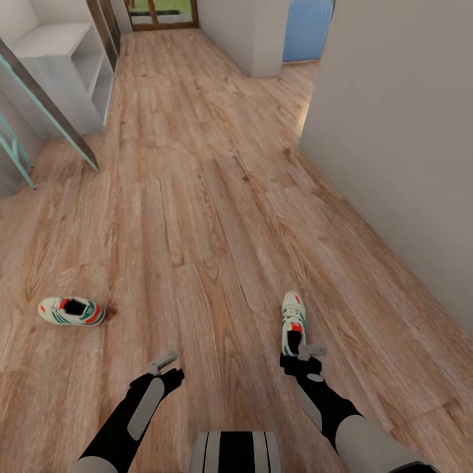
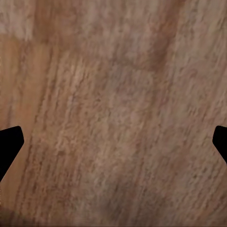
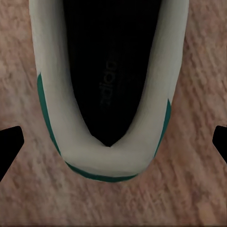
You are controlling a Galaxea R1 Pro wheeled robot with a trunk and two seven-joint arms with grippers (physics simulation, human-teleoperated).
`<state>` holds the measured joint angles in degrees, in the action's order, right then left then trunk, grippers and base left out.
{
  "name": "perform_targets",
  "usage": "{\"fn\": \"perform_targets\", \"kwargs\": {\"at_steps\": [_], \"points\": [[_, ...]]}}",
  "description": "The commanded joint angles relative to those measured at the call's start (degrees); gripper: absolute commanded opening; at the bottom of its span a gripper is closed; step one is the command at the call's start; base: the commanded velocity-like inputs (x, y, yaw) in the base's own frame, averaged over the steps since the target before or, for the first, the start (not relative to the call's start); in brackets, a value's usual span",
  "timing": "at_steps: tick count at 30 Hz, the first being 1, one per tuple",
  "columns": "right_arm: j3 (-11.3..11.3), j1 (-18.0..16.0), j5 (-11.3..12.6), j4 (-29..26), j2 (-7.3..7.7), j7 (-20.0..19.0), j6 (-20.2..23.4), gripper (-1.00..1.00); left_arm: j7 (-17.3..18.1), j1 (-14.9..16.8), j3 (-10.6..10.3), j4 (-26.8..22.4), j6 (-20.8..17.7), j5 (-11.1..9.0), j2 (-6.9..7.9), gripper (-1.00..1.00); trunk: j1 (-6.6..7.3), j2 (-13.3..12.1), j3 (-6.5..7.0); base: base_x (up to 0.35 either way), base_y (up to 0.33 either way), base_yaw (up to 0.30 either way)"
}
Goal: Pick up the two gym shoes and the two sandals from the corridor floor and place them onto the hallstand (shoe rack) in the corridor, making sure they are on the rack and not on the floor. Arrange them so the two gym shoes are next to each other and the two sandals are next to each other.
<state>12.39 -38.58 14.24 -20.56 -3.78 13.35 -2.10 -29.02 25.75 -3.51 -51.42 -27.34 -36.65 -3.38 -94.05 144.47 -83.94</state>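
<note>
Two white gym shoes with green stripes and red-orange accents lie apart on the wood-plank corridor floor (image 1: 217, 197). One gym shoe (image 1: 72, 311) lies on its own at the left. The other gym shoe (image 1: 293, 320) points away from me, and my right gripper (image 1: 303, 351) hovers open over its heel. In the right wrist view that shoe's heel opening (image 3: 111, 75) lies between the spread fingertips (image 3: 9, 146). My left gripper (image 1: 164, 361) is open over bare floor (image 2: 113, 113). The sandals are out of view.
A white open-shelf unit (image 1: 62, 62) stands at the far left behind slanted teal shapes (image 1: 49, 105). A grey wall (image 1: 407, 151) runs along the right side. The corridor leads on to a wooden door (image 1: 164, 13) at the far end.
</note>
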Motion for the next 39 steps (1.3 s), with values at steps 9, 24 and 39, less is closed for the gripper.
{"fn": "perform_targets", "kwargs": {"at_steps": [9,24,39], "points": [[0.0,0.0,0.0,0.0,0.00,0.0,0.0,1.00,0.2,0.0,0.3,0.2,-0.1,0.1,0.45,1.00,-0.07,0.0,-0.67,0.000,0.000,0.000],[0.0,0.0,0.0,-0.1,0.00,0.0,0.0,1.00,-0.2,-0.1,0.0,1.0,-0.6,0.9,0.75,1.00,-0.07,0.0,-0.67,0.060,0.000,0.000],[-0.1,0.0,0.1,-0.6,0.08,0.0,0.0,-1.00,-0.3,-0.1,0.0,1.1,-0.7,1.0,0.59,1.00,-0.07,0.0,-0.67,0.016,0.000,0.000]]}}
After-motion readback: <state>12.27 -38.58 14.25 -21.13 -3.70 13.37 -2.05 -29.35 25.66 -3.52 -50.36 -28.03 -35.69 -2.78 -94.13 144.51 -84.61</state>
